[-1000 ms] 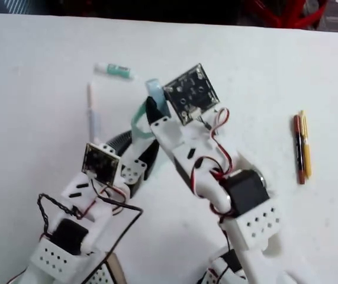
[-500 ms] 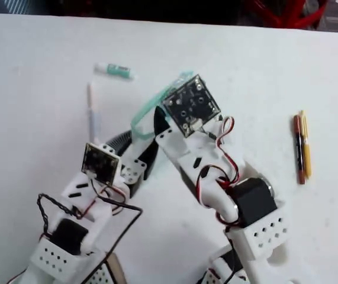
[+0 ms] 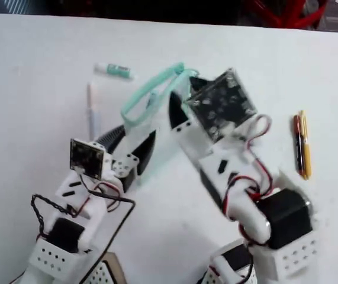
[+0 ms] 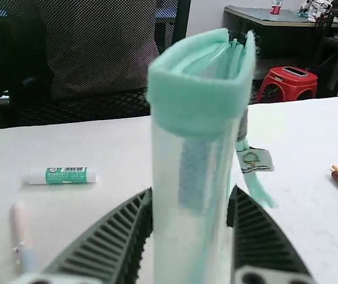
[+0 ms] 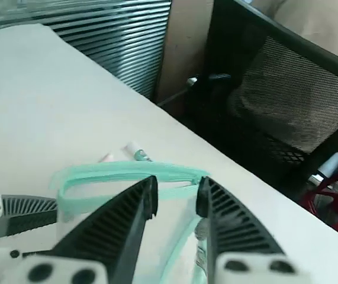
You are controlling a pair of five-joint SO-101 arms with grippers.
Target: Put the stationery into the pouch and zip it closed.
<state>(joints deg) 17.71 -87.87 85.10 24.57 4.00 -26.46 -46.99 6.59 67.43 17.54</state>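
- Standing upright between the jaws of the left gripper [image 4: 190, 198], the pouch [image 4: 193, 142] is clear-walled with a mint-green rim. The jaws are clenched on its lower body, one ribbed jaw on each side.
- The pouch is over the middle of the table [image 3: 32, 47], somewhat toward the far edge. Its bottom end is cut off in the left wrist view, so I cannot tell whether it touches the table.
- Its mouth is open at the top, and from the high view the green rim forms a long, narrow loop.
- A slim bluish item [image 4: 192, 171] shows through the clear wall, but it is too blurred to say what it is.
- A small zip tag [image 4: 253, 160] hangs on a green strip at the pouch's side.
- The right gripper [image 5: 176, 184] is at the far end of the rim. Its jaws are slightly parted, and the green rim runs across the gap. I cannot tell whether either jaw touches the rim, and in the high view the arm's camera board covers part of the jaws.
- The glue stick [image 3: 114, 70] lies toward the far left corner, apart from the pouch.
- The white pen [image 3: 92, 109] lies just nearer than the glue stick, left of the pouch. It is pale against the table and hard to trace.
- The dark red pen [image 3: 298, 148] and the yellow pen [image 3: 305, 145] lie side by side near the right edge, well apart from the pouch.
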